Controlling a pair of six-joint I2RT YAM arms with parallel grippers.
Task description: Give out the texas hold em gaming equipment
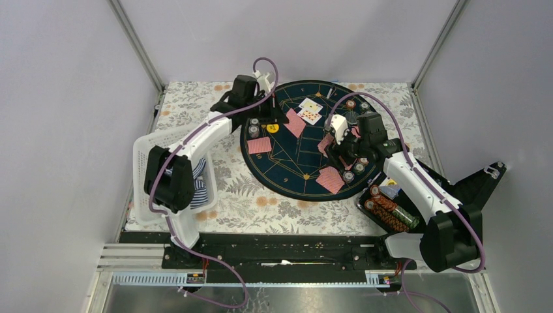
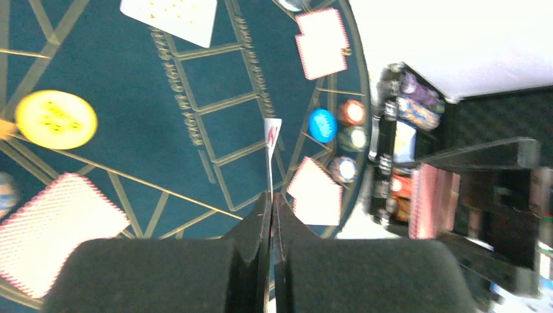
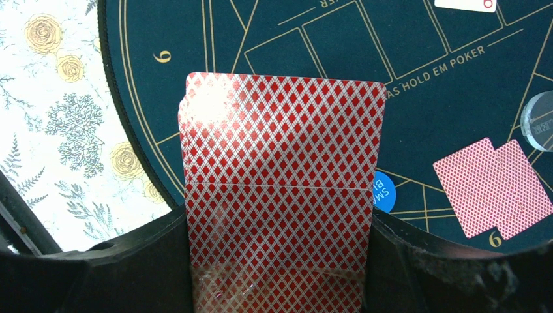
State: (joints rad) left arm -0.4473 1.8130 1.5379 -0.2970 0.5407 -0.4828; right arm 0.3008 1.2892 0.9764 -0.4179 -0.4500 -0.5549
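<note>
Above round mat (image 1: 287, 171), left tool (image 2: 271, 199) pinching one card (image 2: 270, 140), right tool (image 3: 279, 251) clamping a deck of red-backed cards (image 3: 280, 143)

The top view looks steeply down from above and behind the arm bases (image 1: 186, 251), covering the whole table (image 1: 261, 205). Both wrist views sit close over the round mat (image 1: 293, 163) (the left one faces right, toward the black case (image 2: 495, 114)) and share the blue disc (image 2: 321, 124).

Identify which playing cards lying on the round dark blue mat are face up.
The white-faced playing cards near the far edge of the round dark blue mat; all other cards lying there show red patterned backs.
</note>
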